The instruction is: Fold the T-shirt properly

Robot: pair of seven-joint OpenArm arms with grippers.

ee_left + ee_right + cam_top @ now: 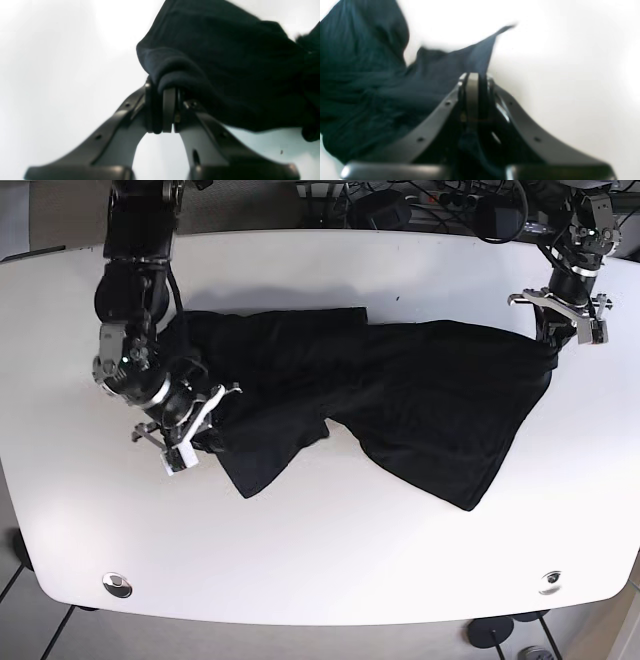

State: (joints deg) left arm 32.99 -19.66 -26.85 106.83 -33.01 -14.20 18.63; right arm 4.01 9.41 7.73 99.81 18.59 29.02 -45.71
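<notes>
You see a dark T-shirt [400,400] spread crumpled across the middle of a white desk [320,560]. Your left gripper [166,87], at one end, has its jaws closed on a bunched fold of the shirt. Your right gripper [476,77], near the opposite end, has its jaws clamped on a thin edge of the cloth.

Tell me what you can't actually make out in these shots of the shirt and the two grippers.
- Base view: the left gripper and right gripper pinch points are too small, and cloth covers them.
- Right wrist view: motion blur smears the T-shirt; which edge is held is unclear.
- Left wrist view: bunched fabric hides the fingertips, and the frame edge crops the shirt.
- All views: collar, sleeves and hem can't be told apart in the dark, crumpled cloth on the table.
</notes>
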